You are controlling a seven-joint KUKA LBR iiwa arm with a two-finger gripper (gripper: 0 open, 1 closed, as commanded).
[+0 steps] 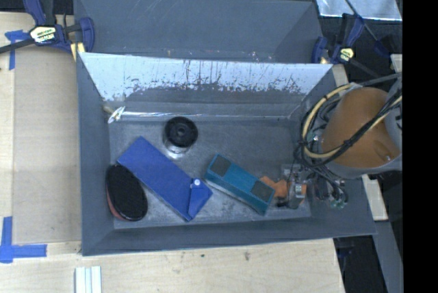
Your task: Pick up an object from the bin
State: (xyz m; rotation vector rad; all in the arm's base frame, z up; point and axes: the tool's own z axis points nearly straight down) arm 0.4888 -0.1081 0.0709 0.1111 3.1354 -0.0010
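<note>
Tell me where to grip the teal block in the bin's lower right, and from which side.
Probably mid-body, across its narrow width, coming from above. The teal block lies flat and slanted, and both long sides look free. Its right end sits close to the gripper, its left end near the blue flat piece, so the ends look crowded.

Teal box [235, 181], blue pad [161, 177]

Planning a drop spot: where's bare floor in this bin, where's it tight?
Biggest bare patch: bin floor at back right, between the black round cap, back wall and teal block. Smaller one at back left, between cap and left wall. Crowded: the front, where black oval brush, blue pad, teal block and claw sit in a row.
</note>
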